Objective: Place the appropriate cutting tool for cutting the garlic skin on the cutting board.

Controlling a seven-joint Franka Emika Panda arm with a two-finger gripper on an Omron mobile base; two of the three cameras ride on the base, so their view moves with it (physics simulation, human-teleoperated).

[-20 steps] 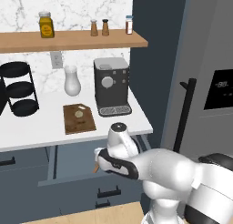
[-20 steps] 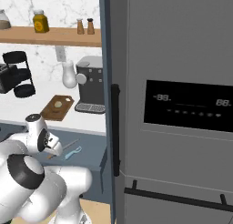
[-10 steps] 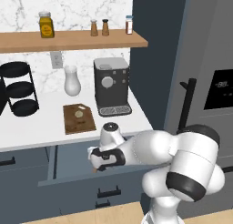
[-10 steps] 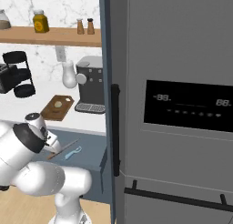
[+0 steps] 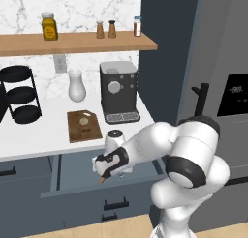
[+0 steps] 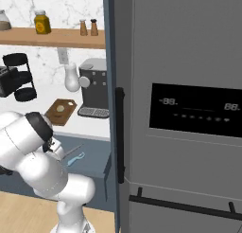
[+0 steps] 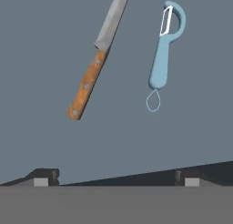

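The cutting tool, a slim knife (image 7: 87,84) with an orange-brown handle and a thin grey blade, lies flat on the floor of the open drawer (image 5: 72,165). In the right base view the knife (image 6: 73,149) rests beside a light-blue peeler (image 6: 75,158). My gripper (image 7: 116,178) hovers over the drawer with its jaws open and nothing between them. The knife lies just beyond the fingertips (image 7: 45,176), toward the left one. On the counter sits the dark-brown cutting board (image 5: 82,130), and the small pale garlic (image 5: 85,120) rests on it. In the left base view my gripper (image 5: 103,173) points down into the drawer, below and in front of the board.
The light-blue peeler (image 7: 162,59) lies to the right of the knife in the hand view. A coffee machine (image 5: 118,91) stands right of the board, a white vase (image 5: 76,85) behind it and a black rack (image 5: 20,93) at the left. The fridge (image 6: 189,109) rises at the right.
My hand has moved a little to the left over the open drawer while the arm's elbow rose. The jaws have stayed open. The knife and the peeler have not moved.
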